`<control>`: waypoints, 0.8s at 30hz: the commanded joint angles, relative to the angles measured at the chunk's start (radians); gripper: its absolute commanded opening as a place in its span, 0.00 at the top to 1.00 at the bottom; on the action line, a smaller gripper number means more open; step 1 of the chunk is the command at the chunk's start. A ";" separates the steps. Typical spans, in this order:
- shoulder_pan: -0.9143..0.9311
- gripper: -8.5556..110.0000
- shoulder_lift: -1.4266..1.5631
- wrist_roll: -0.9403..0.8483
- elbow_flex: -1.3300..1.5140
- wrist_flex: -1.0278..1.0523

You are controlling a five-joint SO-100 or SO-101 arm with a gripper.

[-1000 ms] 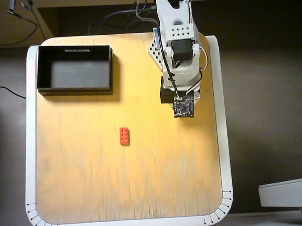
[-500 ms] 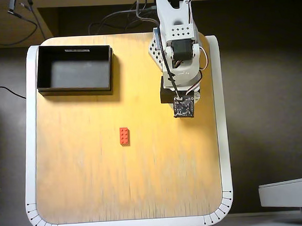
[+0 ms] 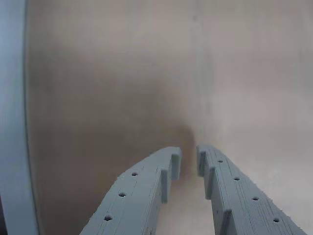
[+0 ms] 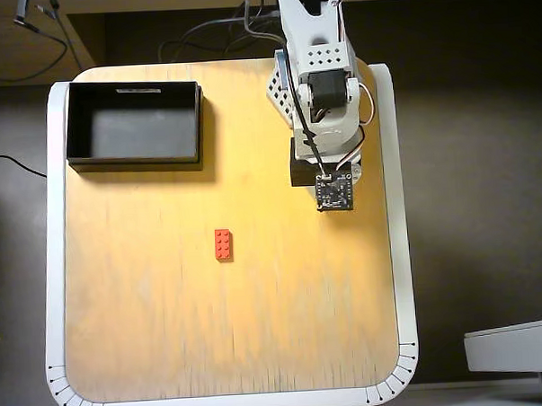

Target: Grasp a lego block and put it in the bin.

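Grey jaws: narrow gap, nothing between | touching: nothing | lego block: apart

Red lego block flat mid-table; empty black bin far-left corner, well apart.

The grey plastic two-finger gripper is hovering over the blurred pale wooden table surface, its tips standing slightly apart with nothing between.

No readable text, labels — none legible
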 commanded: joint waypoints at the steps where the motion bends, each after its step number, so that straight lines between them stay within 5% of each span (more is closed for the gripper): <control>1: -0.018 0.92 0.092 0.091 0.158 0.006; 9: 0.000 0.90 -0.071 0.153 0.092 -0.026; 24: 0.172 0.93 -0.709 0.233 -0.704 0.035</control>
